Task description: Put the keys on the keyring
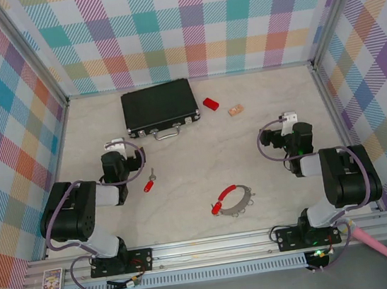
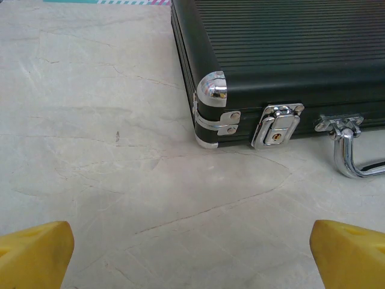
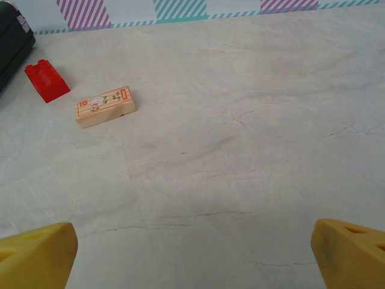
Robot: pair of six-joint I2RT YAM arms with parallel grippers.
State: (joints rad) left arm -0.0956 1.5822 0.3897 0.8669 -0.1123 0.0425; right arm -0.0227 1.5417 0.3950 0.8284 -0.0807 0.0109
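One key (image 1: 149, 183), silver with a red head, lies loose on the table just right of my left arm. The keyring (image 1: 235, 203), a thin silver hoop with a red arc at its far rim, lies at the table's front centre. A second red-headed key (image 1: 217, 206) rests at the hoop's left rim; whether it hangs on the ring I cannot tell. My left gripper (image 1: 114, 146) (image 2: 192, 253) is open, empty, aimed at the black case's near left corner. My right gripper (image 1: 288, 118) (image 3: 192, 256) is open over bare table, nothing between its yellow fingertips (image 3: 36, 256).
A shut black case (image 1: 159, 106) (image 2: 283, 54) with a chrome handle (image 2: 352, 153) lies at the back centre. A red block (image 1: 210, 104) (image 3: 47, 80) and a tan block (image 1: 235, 110) (image 3: 105, 106) lie to its right. Plaid walls enclose the table.
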